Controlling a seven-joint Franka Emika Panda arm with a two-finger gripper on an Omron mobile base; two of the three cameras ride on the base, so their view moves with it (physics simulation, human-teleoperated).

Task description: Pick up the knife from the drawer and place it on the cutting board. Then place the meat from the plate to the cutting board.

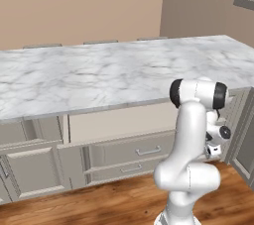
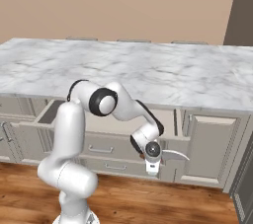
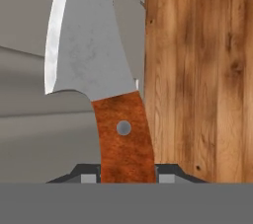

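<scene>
The bench (image 1: 99, 78), one long marble top, is running across both base views. Under its near edge one wide drawer (image 1: 119, 122) is standing open, showing a pale inside; just below it one narrower drawer (image 1: 134, 152) with a bar handle is sitting shut.

One arm (image 2: 106, 102) is reaching down in front of the cabinets, low and near the wooden floor (image 1: 99, 204), in front of the right part of the open drawer in the right base view.

The tool (image 3: 127, 177) is gripping the one knife (image 3: 121, 139) by the lower end of its reddish-brown handle, its fingers pressing in from either side, closed as far as the handle allows. The blade is pointing away from the hand; in the right base view it is sticking out to the right of the wrist, clear of the drawer.

As I judge it, the knife is out of the drawer, so the pick-up is done. Carrying it to the board, setting it down, and moving the meat from the plate are all left to do.
</scene>
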